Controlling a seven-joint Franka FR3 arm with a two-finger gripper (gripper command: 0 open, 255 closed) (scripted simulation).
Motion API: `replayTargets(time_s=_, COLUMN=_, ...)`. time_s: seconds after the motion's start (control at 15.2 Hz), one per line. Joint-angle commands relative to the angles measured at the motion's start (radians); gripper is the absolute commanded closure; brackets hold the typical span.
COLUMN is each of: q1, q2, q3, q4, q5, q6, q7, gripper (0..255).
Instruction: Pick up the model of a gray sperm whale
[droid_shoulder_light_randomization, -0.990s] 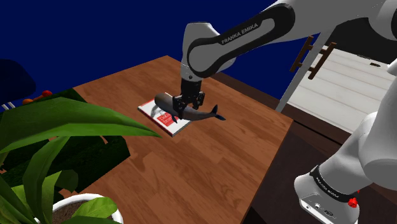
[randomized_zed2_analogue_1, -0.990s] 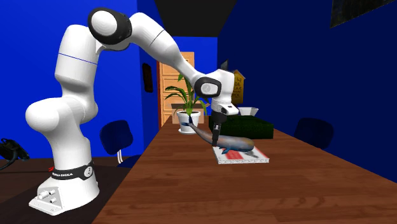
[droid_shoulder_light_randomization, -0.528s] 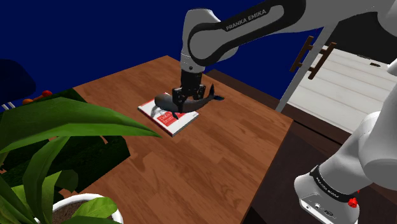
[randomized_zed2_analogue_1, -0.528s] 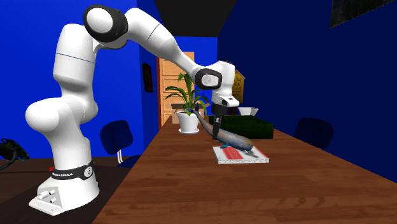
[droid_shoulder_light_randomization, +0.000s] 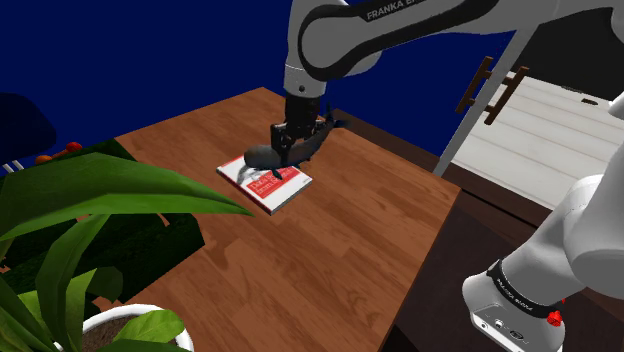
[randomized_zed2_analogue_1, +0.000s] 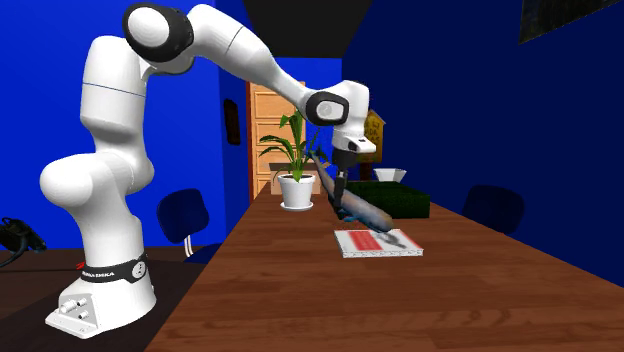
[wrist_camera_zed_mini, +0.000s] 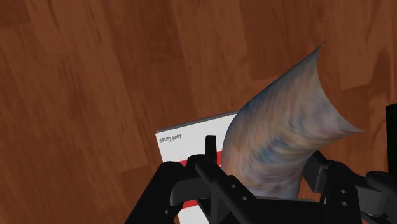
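In the wrist view the claw (wrist_camera_zed_mini: 259, 191) covers part of the whale (wrist_camera_zed_mini: 286, 127) and the book (wrist_camera_zed_mini: 191, 137).

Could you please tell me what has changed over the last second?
The gripper, shut on the gray whale model, rose and lifted it off the red-and-white book, with the tail tilting upward. The book, the potted plant and the wooden table stayed put.
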Motion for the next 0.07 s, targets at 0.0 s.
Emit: replayTargets(time_s=0.0, q1=-0.002, q2=-0.004, q3=-0.001, q4=0.005, q5=0.000, q6=-0.008, q7=-0.001, gripper=255)
